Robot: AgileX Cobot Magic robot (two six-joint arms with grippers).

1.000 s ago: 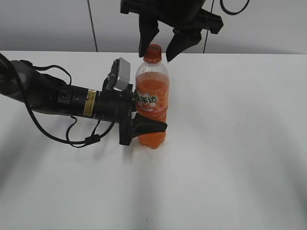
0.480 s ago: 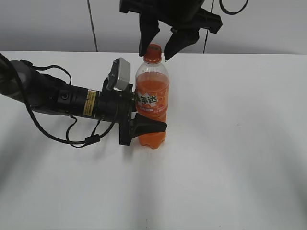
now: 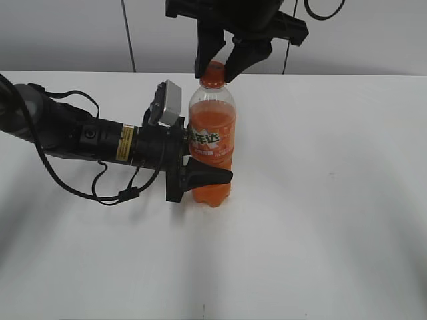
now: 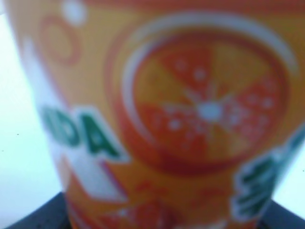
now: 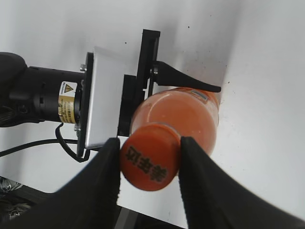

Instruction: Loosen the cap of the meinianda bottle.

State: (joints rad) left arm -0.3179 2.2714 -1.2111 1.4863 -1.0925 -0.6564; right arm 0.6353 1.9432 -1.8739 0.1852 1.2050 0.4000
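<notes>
Meinianda bottle point(image 3: 211, 143) stands upright on the worktop point(image 3: 320, 200), its body clamped between the fingers of the left gripper point(image 3: 200, 177); the cap point(image 5: 149, 163) sits between the right gripper point(image 5: 148, 176) fingers. A second ago those fingers stood wide of the cap; now they have closed in against its sides. Judged from this, the grasp is nearly made and twisting comes next.
</notes>
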